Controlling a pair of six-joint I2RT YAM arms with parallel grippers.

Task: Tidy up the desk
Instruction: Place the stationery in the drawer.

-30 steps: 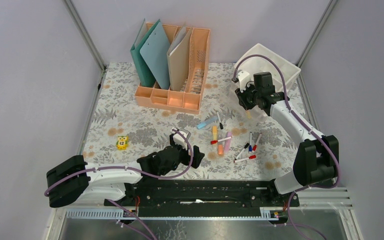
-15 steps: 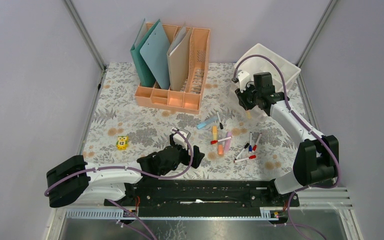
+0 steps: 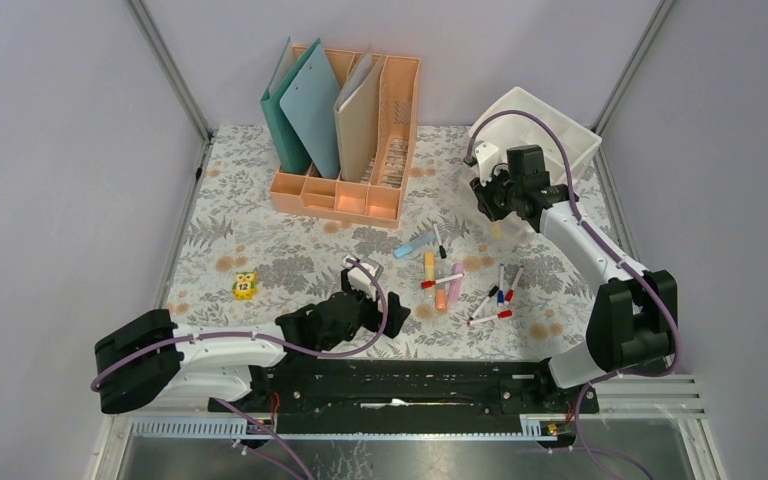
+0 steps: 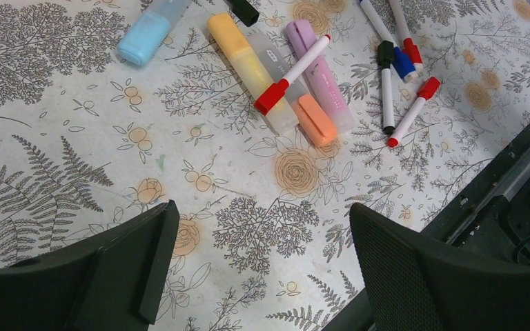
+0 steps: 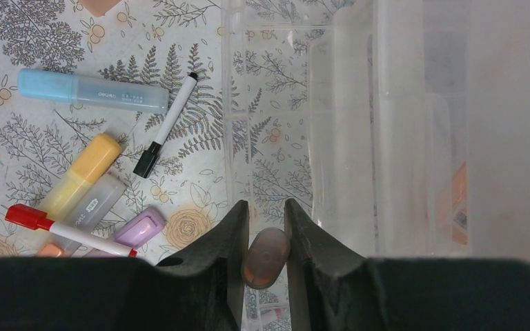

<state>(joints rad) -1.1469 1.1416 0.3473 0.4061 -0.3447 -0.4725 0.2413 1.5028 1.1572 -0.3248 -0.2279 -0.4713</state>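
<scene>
Step in hand: stowing. Right gripper [image 5: 263,224] clamps a pale orange highlighter [image 5: 265,258] over the clear plastic drawer [image 5: 400,138]; next, lower and release. Left gripper [image 4: 259,238] gapes empty above the floral-cloth surface [image 4: 76,138].

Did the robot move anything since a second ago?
No, nothing visibly changed. The right hand stays shut on the orange highlighter by the clear drawer. The left hand stays open over the desk, and the markers lie unmoved.
</scene>
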